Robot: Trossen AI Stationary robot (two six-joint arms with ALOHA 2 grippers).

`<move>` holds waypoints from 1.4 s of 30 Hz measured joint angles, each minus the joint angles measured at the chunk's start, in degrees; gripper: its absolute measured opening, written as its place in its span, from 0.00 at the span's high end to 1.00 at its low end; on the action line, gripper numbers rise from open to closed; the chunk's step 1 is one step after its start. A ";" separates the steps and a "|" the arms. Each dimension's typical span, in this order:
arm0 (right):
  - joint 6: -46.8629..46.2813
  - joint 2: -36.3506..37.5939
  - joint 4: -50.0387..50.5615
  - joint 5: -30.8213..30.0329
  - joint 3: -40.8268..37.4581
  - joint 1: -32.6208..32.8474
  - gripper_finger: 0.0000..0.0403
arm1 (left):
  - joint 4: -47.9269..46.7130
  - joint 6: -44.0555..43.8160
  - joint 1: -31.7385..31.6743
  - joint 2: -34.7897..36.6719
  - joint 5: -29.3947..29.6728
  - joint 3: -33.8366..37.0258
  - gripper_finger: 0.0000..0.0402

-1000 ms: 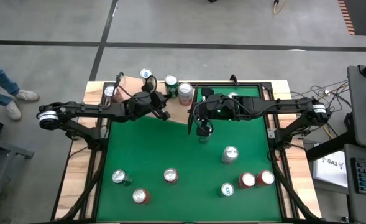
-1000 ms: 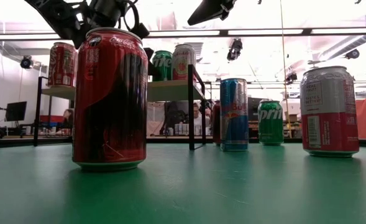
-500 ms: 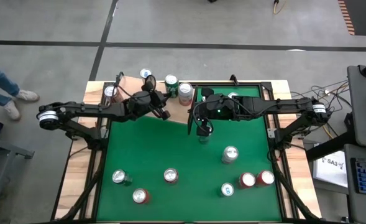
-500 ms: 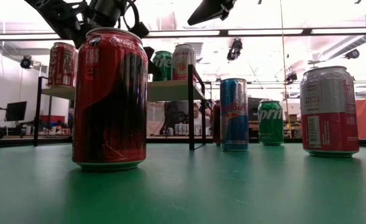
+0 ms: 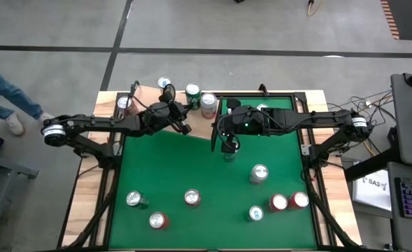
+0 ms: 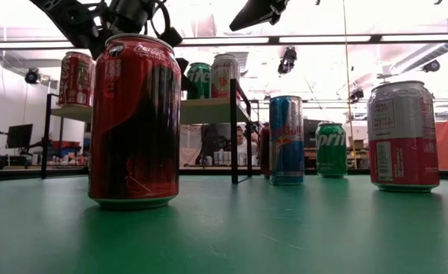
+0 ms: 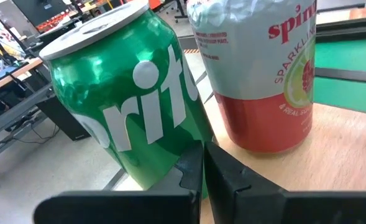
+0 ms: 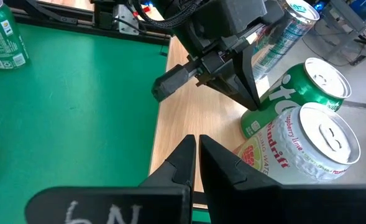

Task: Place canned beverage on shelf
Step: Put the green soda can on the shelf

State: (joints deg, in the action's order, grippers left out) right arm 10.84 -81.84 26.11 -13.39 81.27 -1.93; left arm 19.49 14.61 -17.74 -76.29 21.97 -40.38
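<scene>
- Green table (image 5: 171, 168): loose cans stand along the near edge, a red cola can (image 6: 135, 122) nearest the low camera.
- Left gripper (image 7: 203, 163): fingers pressed together, empty, tips just beside the green soda can (image 7: 130, 106) on the shelf (image 7: 332, 134).
- Right gripper (image 8: 197, 155): closed, empty, above the shelf.
- Shelf sits at the table's far left corner; lit ceiling beyond.

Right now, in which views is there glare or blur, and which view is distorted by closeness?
Low view: bright ceiling lights wash out the room behind, and the near red cola can looms oversized. Left wrist view: the green Sprite can looms large on the left, with glare on its lid and side. High view: evenly lit, with small highlights on the can tops.
</scene>
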 joint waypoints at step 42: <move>-0.37 0.09 -4.11 -0.13 1.71 -0.27 0.97 | 1.63 4.01 -5.63 -0.03 -13.41 1.05 1.00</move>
State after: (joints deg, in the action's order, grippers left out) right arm 10.48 -81.76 22.00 -13.52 82.98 -2.20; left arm 21.12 18.62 -23.37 -76.32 8.56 -39.33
